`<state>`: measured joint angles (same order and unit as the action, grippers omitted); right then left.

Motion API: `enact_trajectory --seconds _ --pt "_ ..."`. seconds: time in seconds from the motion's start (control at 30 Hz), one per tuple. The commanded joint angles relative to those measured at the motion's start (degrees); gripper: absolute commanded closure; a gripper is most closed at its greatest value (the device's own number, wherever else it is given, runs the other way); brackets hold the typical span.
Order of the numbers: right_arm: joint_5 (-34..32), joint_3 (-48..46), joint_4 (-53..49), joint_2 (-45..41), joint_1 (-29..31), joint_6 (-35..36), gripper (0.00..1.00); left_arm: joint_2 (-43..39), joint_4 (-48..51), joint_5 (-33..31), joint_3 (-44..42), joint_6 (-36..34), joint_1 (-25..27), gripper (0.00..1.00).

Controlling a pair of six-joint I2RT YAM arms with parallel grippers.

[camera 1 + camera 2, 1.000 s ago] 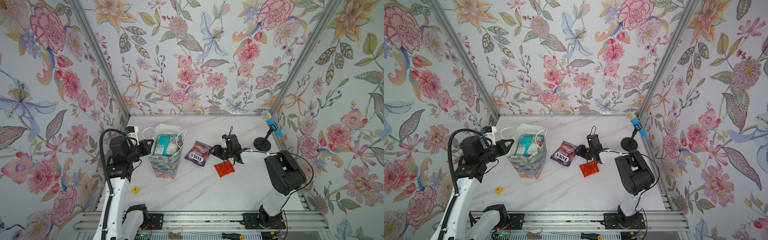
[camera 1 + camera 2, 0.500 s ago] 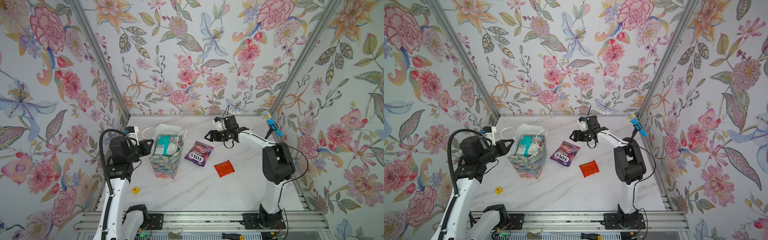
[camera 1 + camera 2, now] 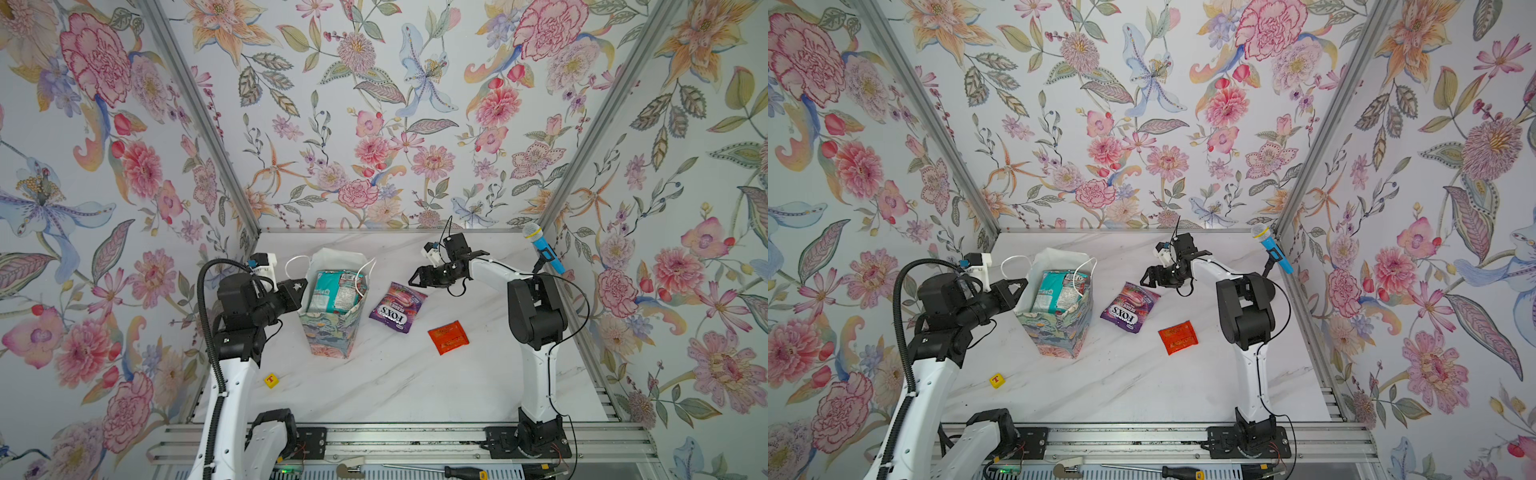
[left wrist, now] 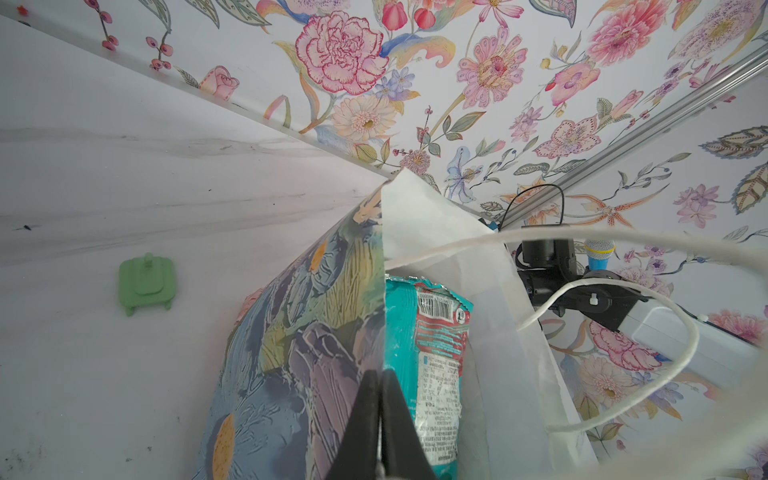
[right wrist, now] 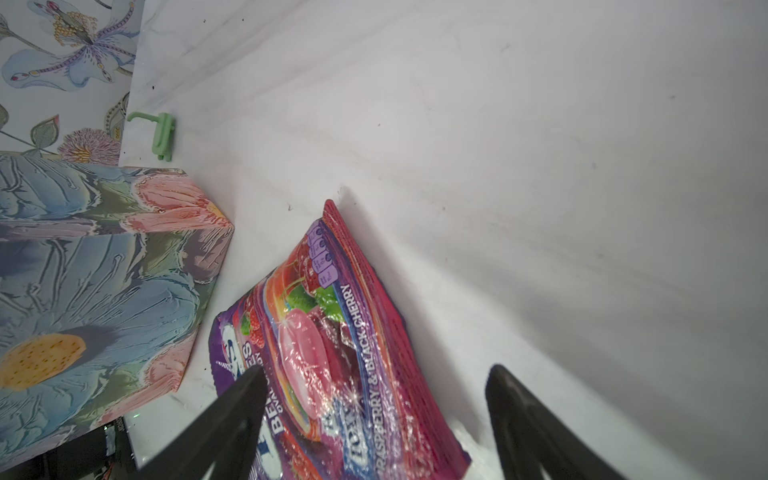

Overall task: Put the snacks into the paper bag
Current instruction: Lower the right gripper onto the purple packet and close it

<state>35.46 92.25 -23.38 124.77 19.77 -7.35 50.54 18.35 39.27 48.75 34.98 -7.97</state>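
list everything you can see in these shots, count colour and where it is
paper bag: one, blue, green and pink flowers, upright, left of centre
teal packet: at least one, teal, inside the paper bag
FOX'S packet: one, purple, flat on the table right of the bag
sachet: one, red-orange, flat, right of the FOX'S packet
cube: one, yellow, red letter, front left
green piece: one, pale green, on the table beyond the bag
microphone: one, blue, back right on a stand
screwdriver: one, black and yellow handle, front rail
table: one, white marble, under it all
left end effector: one, black, shut on the paper bag's rim
right end effector: one, black, open over the FOX'S packet
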Motion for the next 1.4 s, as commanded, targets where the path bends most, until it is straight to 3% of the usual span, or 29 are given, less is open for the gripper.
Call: enact_trajectory --seconds 0.0,0.3,0.87,1.1,1.37 --pt "2.00 0.74 -2.11 2.12 -0.06 1.67 0.16 -1.26 -1.20 2.44 0.99 0.10 -0.32 0.94" --pt "3.07 -3.58 -0.63 1.76 0.77 0.25 0.19 -0.74 -1.30 2.22 1.13 0.11 -0.37 0.94" --pt "2.69 -25.64 18.17 -12.10 5.66 -14.17 0.23 -0.63 -1.81 2.39 0.73 -0.13 -0.43 0.94" --pt "-2.46 -24.00 17.34 -10.93 5.63 -15.78 0.23 -0.46 -2.00 2.65 0.90 -0.09 -0.43 0.94" --pt "-0.23 -20.58 17.58 -5.28 7.69 -16.20 0.24 -0.83 -1.78 2.66 0.71 -0.08 -0.42 0.94"
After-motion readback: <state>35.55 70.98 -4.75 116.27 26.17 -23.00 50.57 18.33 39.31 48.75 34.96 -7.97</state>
